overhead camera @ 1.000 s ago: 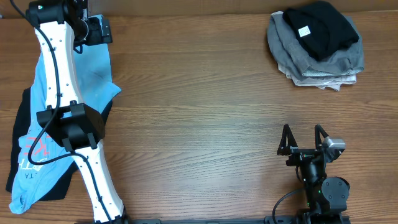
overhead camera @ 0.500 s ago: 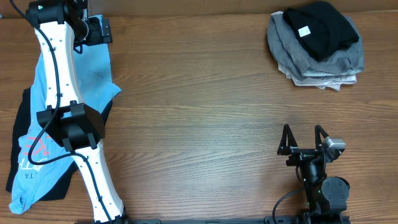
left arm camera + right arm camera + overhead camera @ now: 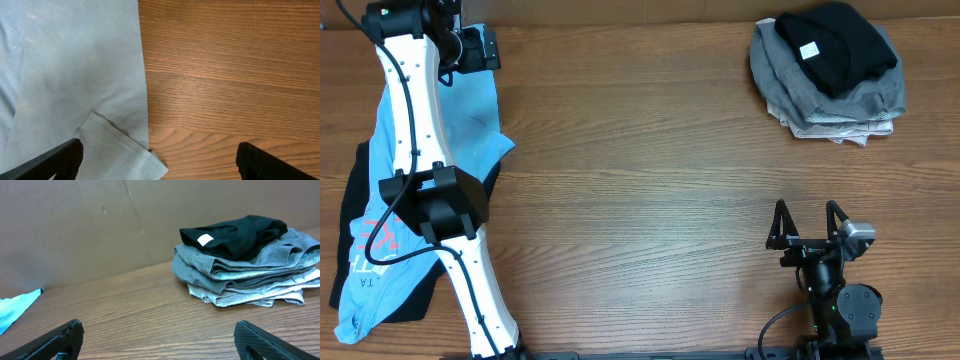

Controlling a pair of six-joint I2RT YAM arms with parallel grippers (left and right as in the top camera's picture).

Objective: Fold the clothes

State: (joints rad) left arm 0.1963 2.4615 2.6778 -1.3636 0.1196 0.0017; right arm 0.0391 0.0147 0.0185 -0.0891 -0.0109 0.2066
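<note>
A light blue garment (image 3: 470, 115) with red lettering (image 3: 375, 238) lies spread at the table's left, over another black garment (image 3: 355, 180). My left gripper (image 3: 486, 50) hovers open above its far right edge. In the left wrist view the blue cloth (image 3: 75, 75) fills the left half, and a folded hem corner (image 3: 132, 155) lies between the wide-apart jaws of the left gripper (image 3: 160, 165). A folded pile sits at the far right: a black garment with a white tag (image 3: 835, 45) on grey (image 3: 820, 95) and beige (image 3: 845, 127) ones. My right gripper (image 3: 808, 215) is open and holds nothing, well short of the pile (image 3: 245, 265).
The left arm (image 3: 415, 130) stretches from the front edge across the blue garment. A brown cardboard wall (image 3: 75, 225) stands behind the table. Bare wood (image 3: 640, 180) separates the two groups of clothes. A tip of blue cloth (image 3: 17, 305) shows at the right wrist view's left edge.
</note>
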